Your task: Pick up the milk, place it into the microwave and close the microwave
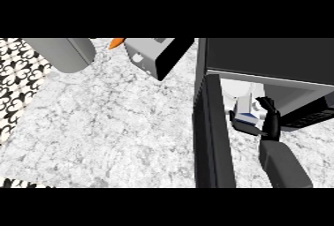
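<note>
While curled round the milk [246,115], right hand [269,120] reaching into the open microwave [274,59], carton held just inside its mouth, above the white interior floor. Microwave door [212,132] swung wide, edge-on beside the forearm. Farther left on the marble counter [111,128]: grey toaster-like box [157,55], grey cylinder [62,53].

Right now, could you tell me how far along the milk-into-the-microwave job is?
The pick-up looks done: the right hand has its fingers curled round the milk carton and holds it at the microwave opening. Whether it rests inside yet is unclear. Still left: letting go, pulling back, and closing the microwave door, which stands open.
</note>
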Available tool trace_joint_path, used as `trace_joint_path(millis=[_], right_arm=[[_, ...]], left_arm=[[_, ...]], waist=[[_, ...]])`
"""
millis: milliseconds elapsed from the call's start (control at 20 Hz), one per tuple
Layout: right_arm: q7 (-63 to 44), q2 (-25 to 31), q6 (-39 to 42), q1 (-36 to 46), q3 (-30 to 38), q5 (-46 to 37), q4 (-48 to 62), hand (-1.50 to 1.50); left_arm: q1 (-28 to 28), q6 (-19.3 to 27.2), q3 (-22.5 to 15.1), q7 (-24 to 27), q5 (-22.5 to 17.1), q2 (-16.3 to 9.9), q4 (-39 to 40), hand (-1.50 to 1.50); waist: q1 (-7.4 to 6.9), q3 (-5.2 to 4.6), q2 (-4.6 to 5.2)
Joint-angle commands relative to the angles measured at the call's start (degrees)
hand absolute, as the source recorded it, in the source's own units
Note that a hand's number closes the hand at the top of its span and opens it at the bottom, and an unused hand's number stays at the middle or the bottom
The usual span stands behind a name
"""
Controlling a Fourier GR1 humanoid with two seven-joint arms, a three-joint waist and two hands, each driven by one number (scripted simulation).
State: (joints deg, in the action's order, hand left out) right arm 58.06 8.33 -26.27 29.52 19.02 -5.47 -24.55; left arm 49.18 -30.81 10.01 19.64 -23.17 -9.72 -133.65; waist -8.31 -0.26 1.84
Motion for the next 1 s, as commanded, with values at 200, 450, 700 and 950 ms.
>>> trace_joint_path(millis=[200,450,700,950], right_arm=[[-7.7,4.7,3.7,11.8,-2.1,-1.0,0.3,-1.5],[-10.1,4.6,2.1,11.1,-6.3,-3.9,1.4,-1.5],[-12.8,2.8,-2.6,12.4,-7.8,-4.7,1.1,-1.5],[-14.3,0.3,-5.0,13.6,-7.8,-3.3,-0.3,-1.5]], left_arm=[[-1.4,0.4,0.3,-1.4,-0.5,-1.1,-0.5,-1.5],[-3.0,0.5,0.2,-2.3,-0.4,-2.0,0.5,-1.5],[-3.9,0.5,-0.3,-3.5,-0.7,-2.6,0.6,-1.5],[-4.5,0.4,-0.8,-4.6,-1.1,-3.3,0.7,-1.5]], waist=[[-4.49,0.66,1.59],[-5.2,0.16,1.79],[-5.76,0.06,1.48],[-6.04,0.19,1.21]])
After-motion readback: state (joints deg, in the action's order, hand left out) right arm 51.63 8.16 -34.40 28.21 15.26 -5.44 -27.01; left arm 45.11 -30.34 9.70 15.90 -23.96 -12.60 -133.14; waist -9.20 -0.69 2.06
